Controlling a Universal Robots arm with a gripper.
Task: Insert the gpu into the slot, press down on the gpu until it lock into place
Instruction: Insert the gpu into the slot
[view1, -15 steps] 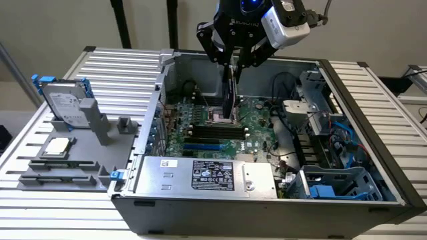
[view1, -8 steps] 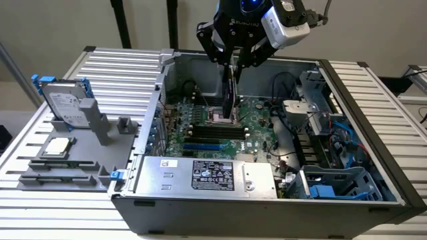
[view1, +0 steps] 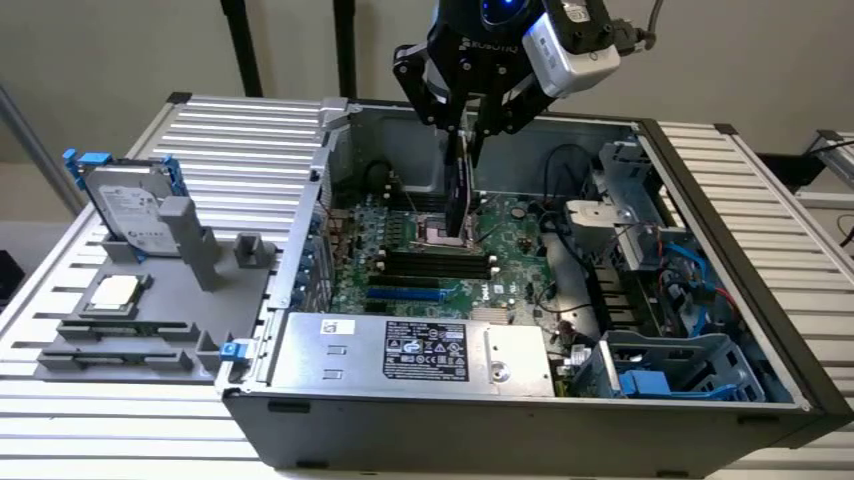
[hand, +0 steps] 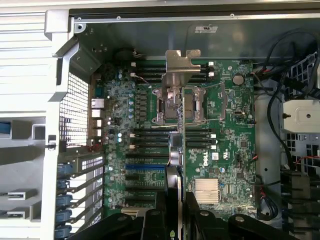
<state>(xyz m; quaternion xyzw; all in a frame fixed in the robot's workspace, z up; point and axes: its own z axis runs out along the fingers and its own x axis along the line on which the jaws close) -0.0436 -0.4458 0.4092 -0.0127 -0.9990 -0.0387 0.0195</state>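
The tool (view1: 467, 125), with ROBOTIQ printed in white on its black body, is pinching the top edge of the gpu (view1: 462, 190). The gpu hangs upright and edge-on inside the open computer case (view1: 534, 430), over the middle of the green motherboard (view1: 514, 250). Its lower end is down by the processor socket (hand: 200, 105), just behind the black memory slots (view1: 434, 265). It may be touching the board, but neither view settles that.

The wrist view looks straight down the card. It shows the silver bracket (hand: 181, 70) at the card's far end, towards the rear wall of the case, with a black finger (hand: 200, 222) on each side of the thin edge. A white DELL mark (hand: 205, 157) sits on the board beside a finned heatsink (hand: 207, 190).

The exterior view takes in more. A silver power-supply box (view1: 414, 350) lies along the near edge of the case, and the print on its black label is too small to read. Near the edge of the slatted worktop (view1: 240, 130) on the exterior view's left, a grey fixture (view1: 147, 310) holds a hard drive (view1: 127, 200) upright and a processor chip (view1: 114, 292) lying flat
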